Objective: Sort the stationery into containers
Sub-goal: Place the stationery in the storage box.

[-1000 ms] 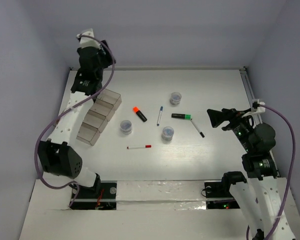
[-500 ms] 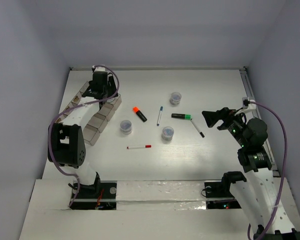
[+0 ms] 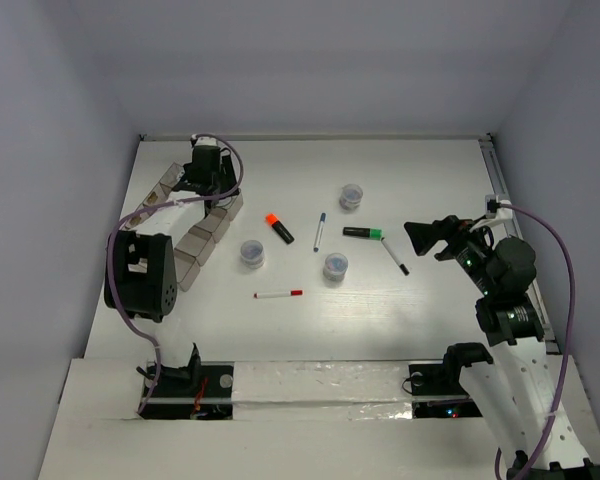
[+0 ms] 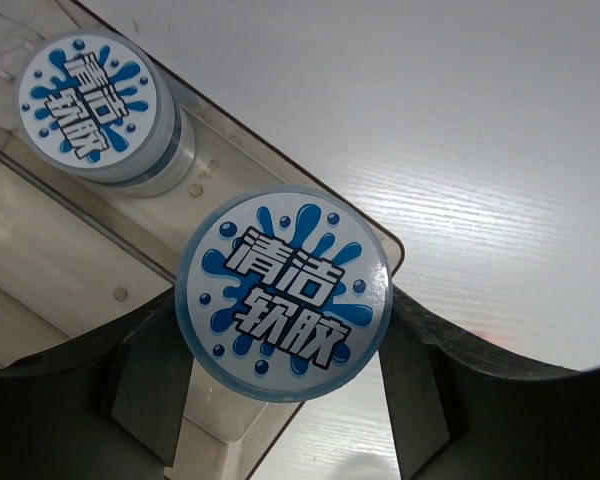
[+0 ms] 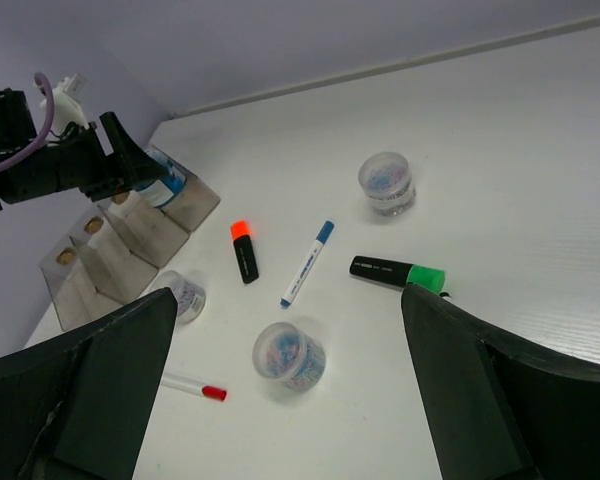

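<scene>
My left gripper [image 4: 285,345] is shut on a round clear jar [image 4: 285,295] with a blue splash label, held over the end compartment of the clear organiser tray [image 4: 40,260]. A second jar [image 4: 90,100] sits in the same compartment. From above, the left gripper [image 3: 208,172] is at the tray's far end [image 3: 192,240]. Loose on the table lie three jars [image 3: 352,196] [image 3: 252,253] [image 3: 335,266], an orange highlighter [image 3: 279,228], a green highlighter [image 3: 363,233], and blue-capped [image 3: 319,230], black-capped [image 3: 395,256] and red-capped [image 3: 279,294] pens. My right gripper [image 3: 428,238] hangs open, right of the green highlighter.
The table's right edge has a metal rail [image 3: 498,190]. The side walls stand close to the tray on the left and to the right arm. In the right wrist view the nearest jar [image 5: 290,355] lies between my open fingers, well below them.
The left arm has swung down from a raised pose to the tray's far end, mostly in the first half second. The right gripper shifted slightly left, then held still.
</scene>
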